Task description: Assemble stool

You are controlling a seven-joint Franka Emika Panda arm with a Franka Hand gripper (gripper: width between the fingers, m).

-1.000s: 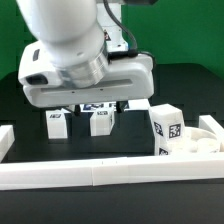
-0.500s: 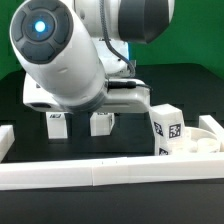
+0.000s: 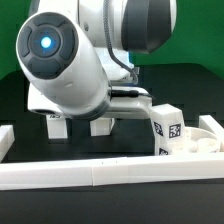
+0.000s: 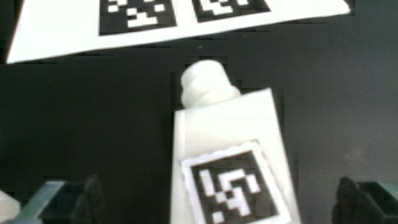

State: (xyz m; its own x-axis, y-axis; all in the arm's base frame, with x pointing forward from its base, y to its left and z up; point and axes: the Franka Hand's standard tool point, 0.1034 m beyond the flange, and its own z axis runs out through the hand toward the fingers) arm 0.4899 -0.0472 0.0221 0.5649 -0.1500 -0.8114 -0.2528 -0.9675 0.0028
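While the arm point(image 3: 65, 65) has swung its big joint toward me and sunk lower over the past second, hiding the tops of two leg blocks point(image 3: 100, 126) behind it, the gripper point(image 4: 210, 200) hangs with its fingers point(image 4: 50, 200) spread wide, one on each side of a lying leg block point(image 4: 228, 150), clear of its flanks, peg end toward the marker board point(image 4: 160, 25). I'd say a pick is being lined up; no leg looks fitted yet. A third leg point(image 3: 167, 130) stands just beside the round seat point(image 3: 205, 140) at the exterior view's right. The table point(image 3: 12, 105) is matte black, fenced by white rails point(image 3: 100, 175), with a green backdrop point(image 3: 205, 60) behind.
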